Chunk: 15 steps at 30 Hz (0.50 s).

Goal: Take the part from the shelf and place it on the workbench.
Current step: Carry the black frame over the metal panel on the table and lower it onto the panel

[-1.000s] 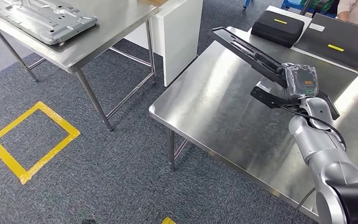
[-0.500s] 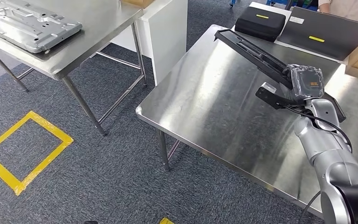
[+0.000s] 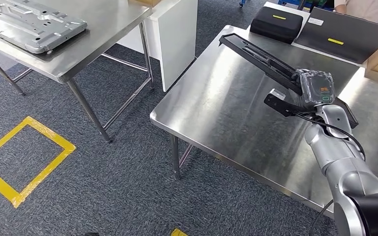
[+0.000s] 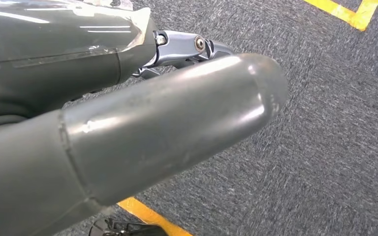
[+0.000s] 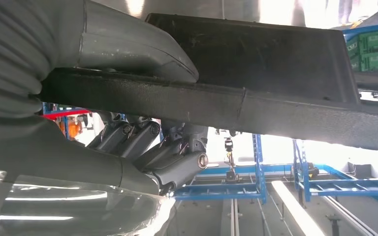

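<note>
- Part (image 3: 261,56): long black frame-like piece, held in the air above the workbench (image 3: 226,113), tilted, far end up and to the left, near end sticking out past the right hand (image 3: 315,88).
- Right hand: closed round the part near its right/near end; in the right wrist view the thumb (image 5: 128,49) is seen lying on one face of the part (image 5: 256,64), darker fingers (image 5: 147,147) curled on the opp. side.
- Grip is off-centre: most of the length is cantilevered out to the far left, so a turning load on the wrist is to be expected.
- Handling, judged: stiff, no sag seen along the span; prob. plastic or thin metal, not heavy for its size. Surface looks matt and textured, so slip is judged low.
- Better hold, if re-gripped: nearer mid-length, across the narrow rail, thumb on the flat face.
- Risk: the far tip is the first thing likely to strike the bench when lowered; it should be levelled first.
- Left hand (image 4: 128,137): seen close up over grey carpet, nothing seen in it; fingers apart or curled cannot be told.
- Also on view: second steel table (image 3: 98,29) far left w/ a metal plate (image 3: 29,24); black cases (image 3: 278,23) at the far side of the bench.
</note>
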Tool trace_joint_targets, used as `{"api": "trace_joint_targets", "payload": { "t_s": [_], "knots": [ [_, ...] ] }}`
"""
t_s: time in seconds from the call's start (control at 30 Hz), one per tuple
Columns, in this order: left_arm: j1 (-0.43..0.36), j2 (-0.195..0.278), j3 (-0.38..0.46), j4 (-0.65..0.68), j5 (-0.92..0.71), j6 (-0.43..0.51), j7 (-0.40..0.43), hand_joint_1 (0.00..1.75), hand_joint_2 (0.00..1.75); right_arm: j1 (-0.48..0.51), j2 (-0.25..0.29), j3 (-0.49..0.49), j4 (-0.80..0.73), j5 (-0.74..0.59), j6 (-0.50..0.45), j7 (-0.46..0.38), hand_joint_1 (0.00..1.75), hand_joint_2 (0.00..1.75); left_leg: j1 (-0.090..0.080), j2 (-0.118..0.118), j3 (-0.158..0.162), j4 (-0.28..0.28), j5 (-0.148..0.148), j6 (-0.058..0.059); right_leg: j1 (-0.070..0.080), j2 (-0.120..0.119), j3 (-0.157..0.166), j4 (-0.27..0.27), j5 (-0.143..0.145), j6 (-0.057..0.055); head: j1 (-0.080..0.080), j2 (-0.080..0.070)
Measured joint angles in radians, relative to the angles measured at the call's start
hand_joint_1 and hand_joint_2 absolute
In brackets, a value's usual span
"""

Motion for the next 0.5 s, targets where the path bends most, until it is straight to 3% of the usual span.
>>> {"api": "trace_joint_targets", "payload": {
  "t_s": [0.2, 0.5],
  "knots": [
    [0.0, 0.0, -0.001, 0.0, 0.004, -0.001, 0.0, 0.0, 0.0, 0.0, 0.002, 0.001, 0.001, 0.006, 0.001, 0.0, 1.73, 1.75, -0.001, -0.001, -0.011, 0.009, 0.0, 0.006, -0.001, 0.0, -0.006, 0.0, 0.003, 0.012, 0.0, 0.0],
    [0.0, 0.0, -0.001, 0.0, 0.007, -0.003, 0.0, 0.0, 0.0, 0.0, 0.005, 0.002, 0.007, 0.012, 0.007, 0.0, 1.73, 1.75, -0.001, 0.0, -0.013, 0.011, 0.0, 0.008, -0.001, 0.0, -0.009, 0.003, 0.005, 0.014, 0.0, 0.0]
  ]
}}
